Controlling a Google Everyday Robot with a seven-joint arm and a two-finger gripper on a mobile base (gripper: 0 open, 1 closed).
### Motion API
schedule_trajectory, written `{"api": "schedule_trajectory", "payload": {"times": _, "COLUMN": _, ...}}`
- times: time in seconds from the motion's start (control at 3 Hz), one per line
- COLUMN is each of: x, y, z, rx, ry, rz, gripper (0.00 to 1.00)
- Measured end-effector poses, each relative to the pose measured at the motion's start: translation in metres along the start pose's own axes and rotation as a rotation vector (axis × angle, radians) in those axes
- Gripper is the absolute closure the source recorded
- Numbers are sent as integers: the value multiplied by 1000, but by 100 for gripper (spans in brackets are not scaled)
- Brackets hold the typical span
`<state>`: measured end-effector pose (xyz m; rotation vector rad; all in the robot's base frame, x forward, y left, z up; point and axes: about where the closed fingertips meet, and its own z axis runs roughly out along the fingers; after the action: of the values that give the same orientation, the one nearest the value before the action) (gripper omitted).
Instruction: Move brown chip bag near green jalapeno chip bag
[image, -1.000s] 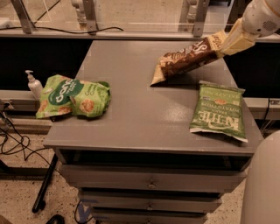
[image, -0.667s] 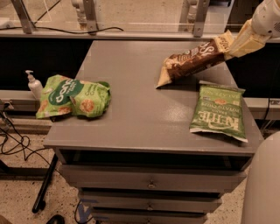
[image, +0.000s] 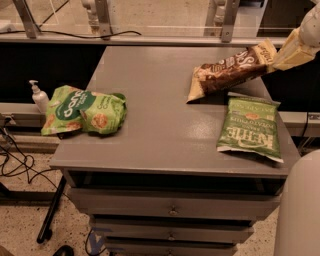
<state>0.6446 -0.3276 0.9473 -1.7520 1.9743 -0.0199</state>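
The brown chip bag (image: 227, 71) lies tilted across the table's far right, its lower cream end resting on the tabletop and its upper end raised. My gripper (image: 278, 59) comes in from the top right corner and is opening around the bag's upper cream end. The green jalapeno chip bag (image: 250, 129) lies flat on the table's right side, just in front of the brown bag, with its far edge almost under the brown bag's middle.
A puffy light-green snack bag (image: 82, 110) hangs over the left edge of the grey table (image: 155, 85). A pump bottle (image: 37, 96) stands on a ledge to the left. A railing runs behind the table. Drawers sit below its front edge.
My gripper has drawn the brown chip bag to the right, so its lower end has slid closer to the green jalapeno chip bag. The other bags have not moved.
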Motion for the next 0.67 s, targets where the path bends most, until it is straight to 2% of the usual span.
{"api": "schedule_trajectory", "payload": {"times": 0.67, "x": 2, "y": -1, "z": -3, "rx": 9, "ry": -14, "rz": -17, "gripper": 36}}
